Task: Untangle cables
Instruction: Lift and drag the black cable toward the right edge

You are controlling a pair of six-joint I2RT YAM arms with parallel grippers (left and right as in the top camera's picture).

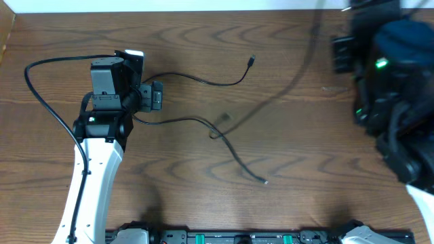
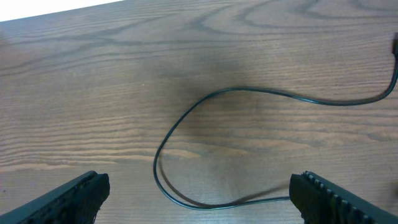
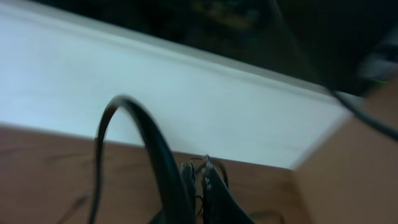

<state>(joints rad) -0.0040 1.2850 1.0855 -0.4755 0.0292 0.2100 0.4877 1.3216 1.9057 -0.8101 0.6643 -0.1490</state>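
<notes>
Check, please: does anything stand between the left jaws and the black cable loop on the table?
Nothing visible does. The left gripper is open, and the black cable loop lies on the wooden table directly between and ahead of its jaws.

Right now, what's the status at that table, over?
Left jaws wide open over a black cable loop. Right jaws shut, held high, apparently pinching a second cable. No obstruction seen, over.

Matt, grained wood table (image 2: 93,93); thin, smooth black rubbery cables (image 2: 249,89).
</notes>
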